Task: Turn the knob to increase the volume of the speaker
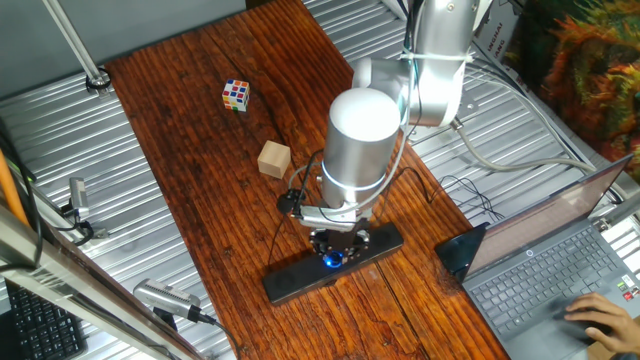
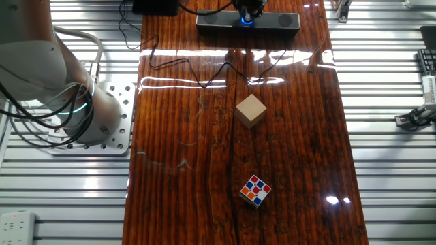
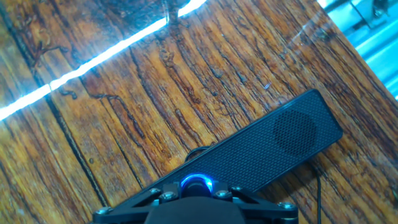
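Note:
The speaker [image 1: 290, 281] is a long black bar lying on the wooden table near its edge; it also shows in the other fixed view [image 2: 281, 22] and in the hand view [image 3: 273, 146]. The knob [image 1: 331, 262] is dark with a glowing blue ring around it and shows in the other fixed view [image 2: 246, 22] and in the hand view [image 3: 196, 183]. My gripper [image 1: 333, 254] stands straight down over the middle of the speaker. In the hand view the gripper [image 3: 196, 190] has a finger on each side of the knob, closed on it. The fingers hide the knob's lower half.
A wooden cube [image 1: 273, 159] and a Rubik's cube [image 1: 235, 95] lie farther along the table. An open laptop [image 1: 560, 262] with a person's hand [image 1: 598, 316] on it sits beside the speaker. A thin black cable [image 2: 204, 76] runs across the wood.

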`<state>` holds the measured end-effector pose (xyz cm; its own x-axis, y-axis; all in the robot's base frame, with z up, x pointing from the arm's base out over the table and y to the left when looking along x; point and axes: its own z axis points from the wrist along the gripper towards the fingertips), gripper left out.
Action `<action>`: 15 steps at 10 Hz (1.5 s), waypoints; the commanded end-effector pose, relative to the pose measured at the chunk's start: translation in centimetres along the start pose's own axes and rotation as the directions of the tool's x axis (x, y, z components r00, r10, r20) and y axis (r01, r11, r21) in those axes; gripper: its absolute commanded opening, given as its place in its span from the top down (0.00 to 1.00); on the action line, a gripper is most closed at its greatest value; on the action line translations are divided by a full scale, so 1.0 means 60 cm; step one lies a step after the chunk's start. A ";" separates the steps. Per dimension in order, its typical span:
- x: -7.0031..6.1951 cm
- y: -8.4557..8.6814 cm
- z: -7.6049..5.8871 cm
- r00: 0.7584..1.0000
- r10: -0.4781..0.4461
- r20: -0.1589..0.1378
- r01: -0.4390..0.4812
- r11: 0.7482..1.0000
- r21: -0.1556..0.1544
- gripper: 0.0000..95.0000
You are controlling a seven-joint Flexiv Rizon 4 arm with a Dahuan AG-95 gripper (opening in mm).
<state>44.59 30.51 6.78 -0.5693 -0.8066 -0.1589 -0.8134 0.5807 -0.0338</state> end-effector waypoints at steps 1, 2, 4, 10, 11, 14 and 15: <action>0.000 0.000 0.005 0.999 0.037 -0.002 -0.037 0.999 0.001 1.00; 0.000 0.000 0.005 0.999 0.054 -0.003 -0.054 0.999 -0.001 1.00; 0.000 0.000 0.005 0.996 0.088 0.003 -0.088 0.996 -0.006 1.00; 0.000 0.000 0.005 0.979 0.203 -0.006 -0.203 0.979 0.006 1.00; 0.000 0.000 0.005 0.973 0.229 -0.005 -0.229 0.973 0.006 1.00; 0.000 0.000 0.005 0.958 0.286 0.005 -0.286 0.958 0.001 1.00; 0.000 0.000 0.005 0.952 0.305 0.008 -0.305 0.952 -0.002 1.00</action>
<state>44.63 30.54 6.77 -0.7860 -0.5958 -0.1650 -0.6065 0.7949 0.0191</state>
